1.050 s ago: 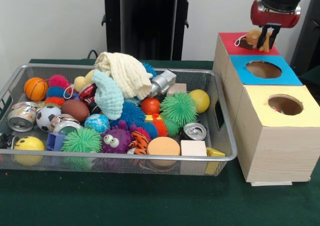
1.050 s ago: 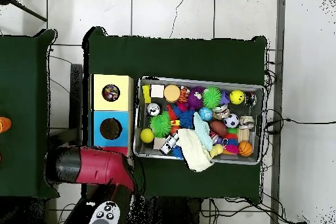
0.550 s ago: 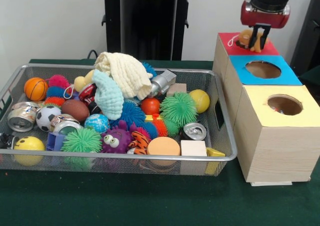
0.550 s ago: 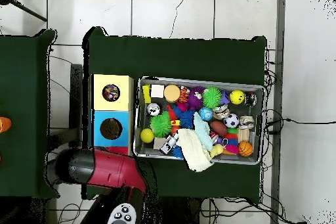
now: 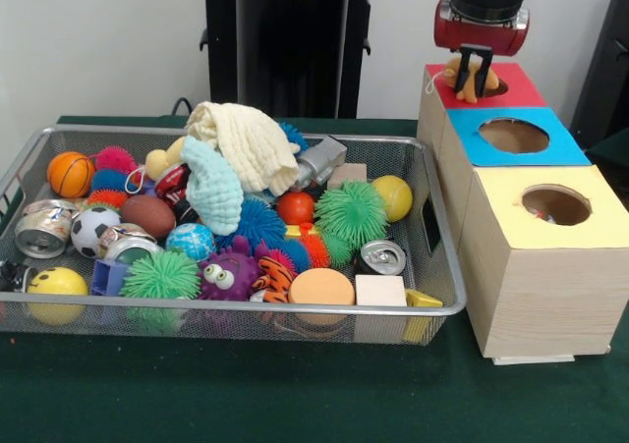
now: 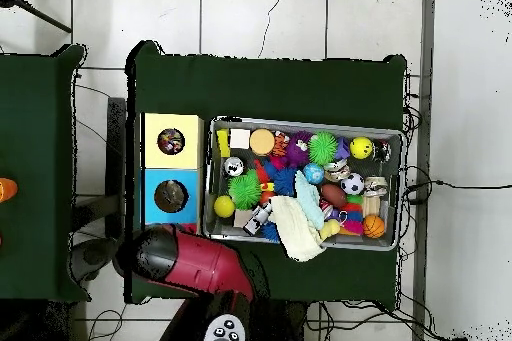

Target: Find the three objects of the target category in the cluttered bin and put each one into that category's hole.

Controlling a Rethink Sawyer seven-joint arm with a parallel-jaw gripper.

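Above the red box top point(image 5: 511, 83), claw point(image 5: 474, 72) clenched on a small orange plush toy point(image 5: 462, 76), hanging beside that box's hole. Next along, blue box point(image 5: 519, 134) and yellow box point(image 5: 555, 205). Left of these, wire bin point(image 5: 440, 229) heaped with balls, cans, cloths on the green counter point(image 5: 295, 394).

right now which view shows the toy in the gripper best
The front view. There the gripper holds a small orange toy over the red box top, and both are plain to see. In the overhead view the red arm covers that spot, so neither the toy nor the gripper shows.
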